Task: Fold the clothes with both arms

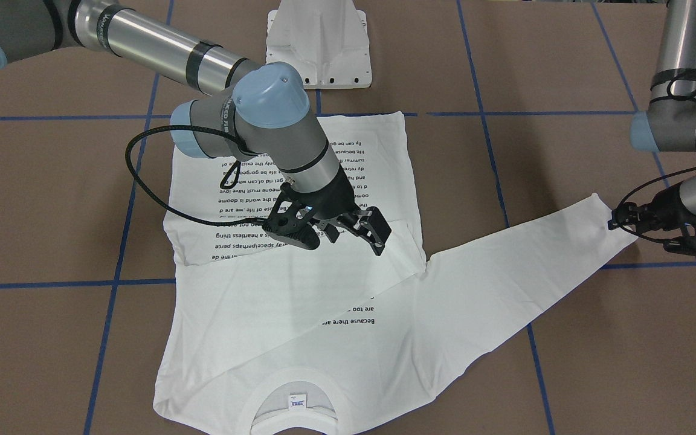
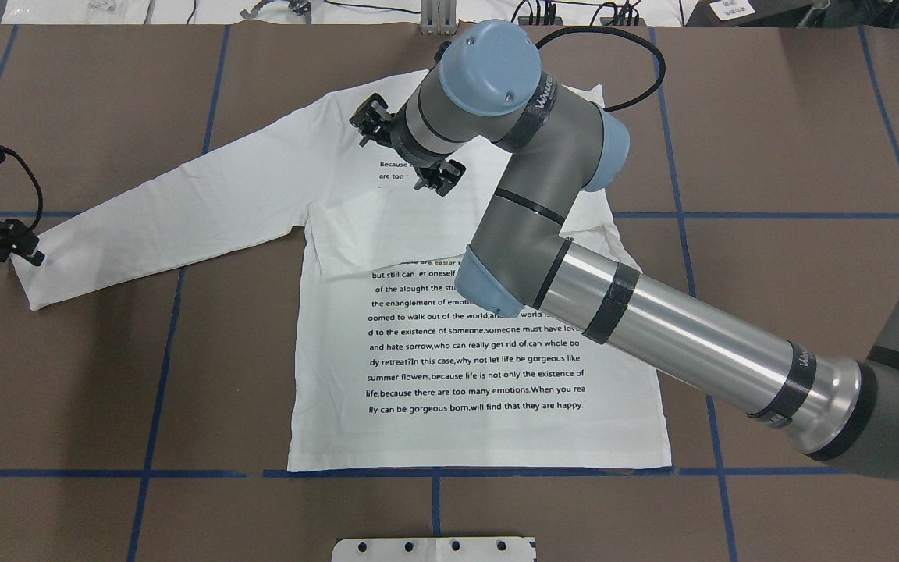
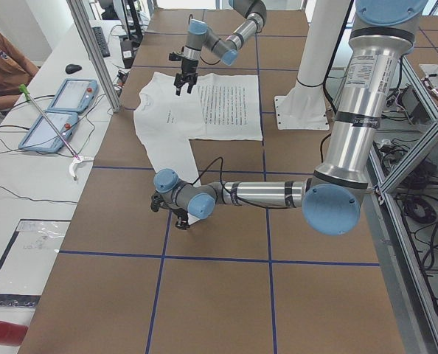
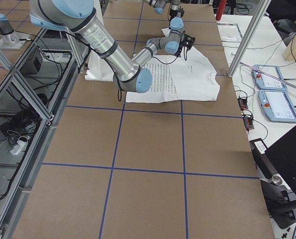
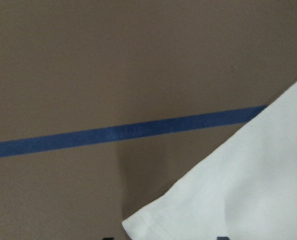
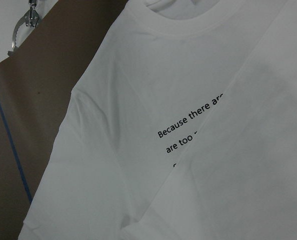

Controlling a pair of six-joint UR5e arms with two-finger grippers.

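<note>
The white long-sleeved T-shirt [image 2: 481,437] with black printed lines lies flat, text up, beneath the black skeletal right gripper [image 1: 339,241], whose fingers stand spread above its chest. The left gripper [image 1: 644,229], fingers apart, sits at the outstretched sleeve's cuff [image 5: 228,200].

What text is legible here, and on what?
"Because there ar" / "are too": T-shirt, top lines, cut by a fold.
"lly can be gorgeous born,will find that they are happy.": T-shirt, bottom line.
Lines between: readable in part; the right arm covers some.
Neck label: too small.
Lettering on that arm: blurred.
</note>
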